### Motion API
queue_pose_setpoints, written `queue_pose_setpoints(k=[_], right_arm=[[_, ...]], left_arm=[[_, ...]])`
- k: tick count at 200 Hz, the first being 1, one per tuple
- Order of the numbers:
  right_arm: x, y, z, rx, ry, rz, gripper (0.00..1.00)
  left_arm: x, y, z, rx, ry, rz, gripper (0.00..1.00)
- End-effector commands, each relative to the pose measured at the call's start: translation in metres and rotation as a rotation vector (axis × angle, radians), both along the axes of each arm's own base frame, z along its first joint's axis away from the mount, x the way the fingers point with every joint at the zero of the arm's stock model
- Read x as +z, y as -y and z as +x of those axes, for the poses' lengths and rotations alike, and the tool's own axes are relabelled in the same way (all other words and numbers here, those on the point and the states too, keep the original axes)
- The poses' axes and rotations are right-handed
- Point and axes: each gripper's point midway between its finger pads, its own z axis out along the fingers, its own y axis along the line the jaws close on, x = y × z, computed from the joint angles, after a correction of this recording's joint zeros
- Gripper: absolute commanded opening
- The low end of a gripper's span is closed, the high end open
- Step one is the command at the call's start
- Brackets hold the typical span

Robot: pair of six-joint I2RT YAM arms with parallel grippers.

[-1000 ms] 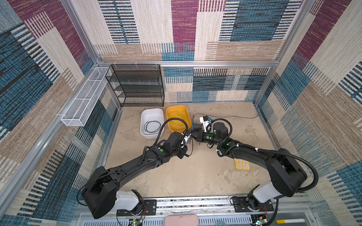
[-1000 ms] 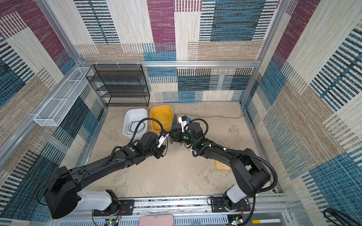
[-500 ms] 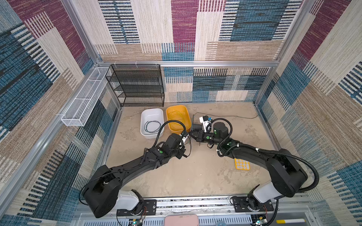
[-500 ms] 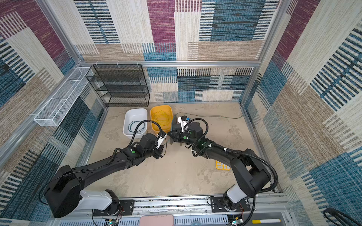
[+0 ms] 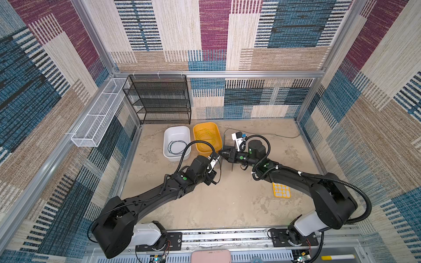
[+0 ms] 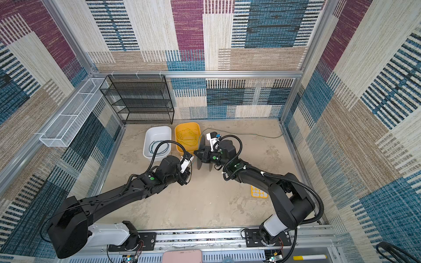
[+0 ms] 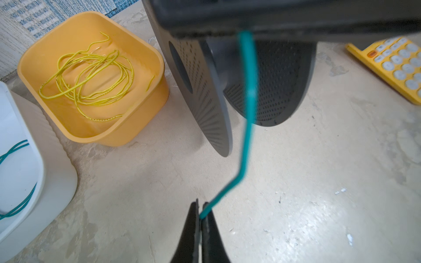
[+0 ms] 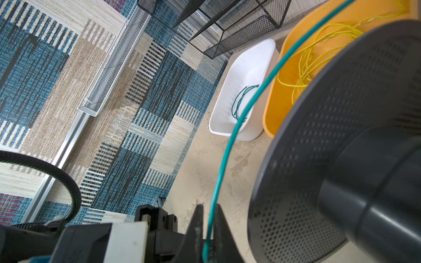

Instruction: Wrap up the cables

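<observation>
The left gripper [image 7: 201,211] pinches the teal cable [image 7: 247,109], which rises across the grey spool [image 7: 205,95] standing on the table [image 7: 296,182]. The right gripper [image 8: 209,208] has its jaws slightly spread, with the same cable running loosely between them. With one firm hold, the springy cable could slip from that pinch under a sideways pull or slide off the spool's core, and the upright spool may tip. The yellow cable [image 7: 91,79] lies coiled in its tub [image 7: 139,127].

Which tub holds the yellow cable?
The yellow tub, next to the black spool: the yellow cable lies inside, while the white tub beside it holds a teal-green coil.
</observation>
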Motion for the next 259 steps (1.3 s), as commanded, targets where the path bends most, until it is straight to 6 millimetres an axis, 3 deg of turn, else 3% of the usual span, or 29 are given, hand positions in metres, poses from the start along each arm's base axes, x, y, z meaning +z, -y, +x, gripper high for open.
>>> queue_pose_setpoints(k=[1, 21, 48, 74, 136, 170, 188, 194, 209, 220, 239, 259], right_arm=[[0.005, -0.001, -0.002, 0.015, 0.017, 0.002, 0.37], [0.0, -0.001, -0.003, 0.017, 0.001, 0.01, 0.43], [-0.015, -0.001, -0.008, 0.029, -0.03, 0.016, 0.43], [-0.013, 0.001, -0.012, 0.033, -0.017, 0.02, 0.42], [-0.01, 0.001, -0.014, 0.045, -0.008, 0.024, 0.37], [-0.007, 0.001, -0.014, 0.041, 0.004, 0.018, 0.09], [-0.004, 0.002, -0.013, 0.037, 0.012, 0.017, 0.01], [-0.004, 0.002, -0.013, 0.036, 0.015, 0.015, 0.0], [0.0, 0.003, -0.012, 0.027, 0.029, 0.008, 0.0], [0.001, 0.004, -0.01, 0.019, 0.038, 0.0, 0.0], [0.005, 0.005, -0.009, 0.017, 0.054, -0.011, 0.0], [0.009, 0.005, -0.008, 0.018, 0.067, -0.019, 0.0]], left_arm=[[0.021, 0.01, 0.0, 0.003, -0.01, -0.089, 0.0], [0.033, 0.026, 0.002, -0.012, -0.043, -0.176, 0.0], [0.029, 0.043, 0.007, -0.013, -0.087, -0.204, 0.0], [0.027, 0.045, 0.01, 0.013, -0.093, -0.184, 0.0], [0.062, 0.047, 0.026, 0.069, -0.046, -0.221, 0.0], [0.061, 0.053, 0.026, 0.049, -0.058, -0.229, 0.0], [0.059, 0.052, 0.026, 0.055, -0.061, -0.23, 0.0], [0.059, 0.052, 0.025, 0.057, -0.06, -0.232, 0.07], [0.057, 0.048, 0.022, 0.052, -0.057, -0.224, 0.39], [0.055, 0.042, 0.018, 0.053, -0.046, -0.211, 0.53], [0.049, 0.027, 0.015, 0.078, -0.026, -0.171, 0.62], [0.039, 0.012, 0.013, 0.099, -0.039, -0.129, 0.63]])
